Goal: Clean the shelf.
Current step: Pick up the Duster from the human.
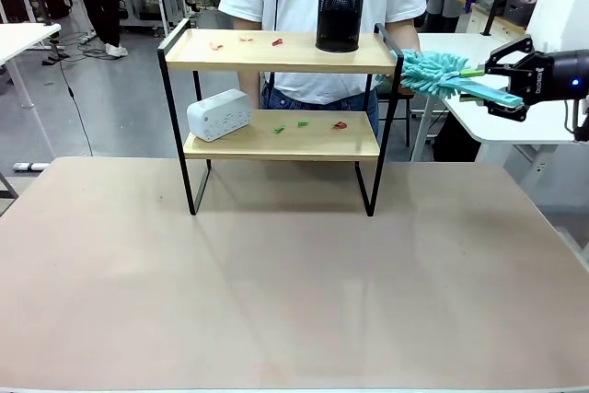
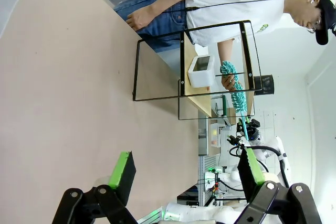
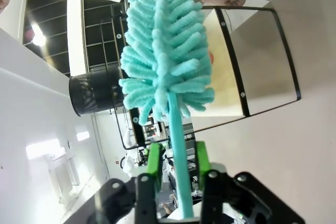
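So the right gripper is clamped on the flat handle of a teal duster, and the wrist cam shows the green pads pinching it from both sides. The fluffy head sits right at the right end of the shelf's top board, touching it or just beside it, I can't tell which. The left gripper hangs over the desk with its jaws spread wide and nothing in them.

The shelf stands in the middle of the desk toward the far edge, with a person right behind it. One of their hands is up by the duster head.

My read is that this is still the handover: the person is holding the duster too, no sweeping done yet. Little red and orange scraps sit on the left half of the top board, and more green and red ones are on the lower board.

The tricky bit is a black mesh cup standing on the right part of the top board, right between the duster and those scraps. The next move probably needs to pass in front of it or over it without knocking it over. The lower board has a white power strip at its left end, so sweeping that way gets blocked too.
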{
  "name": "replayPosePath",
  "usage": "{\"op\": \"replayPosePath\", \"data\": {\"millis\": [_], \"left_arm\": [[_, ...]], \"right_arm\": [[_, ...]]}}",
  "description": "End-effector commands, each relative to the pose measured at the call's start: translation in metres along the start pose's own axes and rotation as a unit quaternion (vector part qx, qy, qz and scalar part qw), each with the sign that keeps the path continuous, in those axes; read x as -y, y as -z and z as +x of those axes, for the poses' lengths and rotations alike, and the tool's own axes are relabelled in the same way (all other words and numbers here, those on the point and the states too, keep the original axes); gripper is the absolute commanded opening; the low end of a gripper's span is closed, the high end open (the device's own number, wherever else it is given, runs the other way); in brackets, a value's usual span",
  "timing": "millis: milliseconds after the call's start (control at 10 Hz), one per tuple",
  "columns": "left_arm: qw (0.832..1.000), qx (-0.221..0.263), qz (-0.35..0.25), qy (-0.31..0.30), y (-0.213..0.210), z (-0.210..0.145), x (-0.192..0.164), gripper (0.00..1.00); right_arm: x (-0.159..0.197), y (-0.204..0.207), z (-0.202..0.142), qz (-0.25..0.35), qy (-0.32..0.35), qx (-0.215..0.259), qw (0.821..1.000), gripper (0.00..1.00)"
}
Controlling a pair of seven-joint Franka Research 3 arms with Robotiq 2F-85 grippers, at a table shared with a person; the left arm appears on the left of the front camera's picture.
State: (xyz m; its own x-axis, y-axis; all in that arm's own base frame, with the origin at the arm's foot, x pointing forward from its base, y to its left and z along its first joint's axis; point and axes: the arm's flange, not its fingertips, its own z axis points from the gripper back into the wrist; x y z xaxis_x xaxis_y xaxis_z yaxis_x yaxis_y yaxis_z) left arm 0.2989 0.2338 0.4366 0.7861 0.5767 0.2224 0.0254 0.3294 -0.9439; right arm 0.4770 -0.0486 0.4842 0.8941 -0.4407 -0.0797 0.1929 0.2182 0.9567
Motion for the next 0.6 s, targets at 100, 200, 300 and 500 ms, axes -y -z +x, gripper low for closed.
{"op": "replayPosePath", "data": {"millis": [100,200,300,500], "left_arm": [[1.0,-0.003,-0.004,0.005,-0.0018,-0.0011,0.0024,1.0],[1.0,-0.003,-0.004,0.005,-0.0018,-0.0011,0.0024,1.0],[1.0,-0.003,-0.004,0.005,-0.0018,-0.0011,0.0024,1.0],[1.0,-0.003,-0.004,0.005,-0.0018,-0.0011,0.0024,1.0]], "right_arm": [[-0.0021,0.0024,-0.0041,-0.009,0.002,-0.013,1.0,0.0],[-0.0025,0.0018,-0.0033,-0.008,0.002,-0.012,1.0,0.0],[-0.0013,0.0007,-0.0024,-0.007,0.004,-0.011,1.0,0.0],[0.0024,-0.0029,-0.0011,-0.007,0.008,-0.005,1.0,0.0]]}}
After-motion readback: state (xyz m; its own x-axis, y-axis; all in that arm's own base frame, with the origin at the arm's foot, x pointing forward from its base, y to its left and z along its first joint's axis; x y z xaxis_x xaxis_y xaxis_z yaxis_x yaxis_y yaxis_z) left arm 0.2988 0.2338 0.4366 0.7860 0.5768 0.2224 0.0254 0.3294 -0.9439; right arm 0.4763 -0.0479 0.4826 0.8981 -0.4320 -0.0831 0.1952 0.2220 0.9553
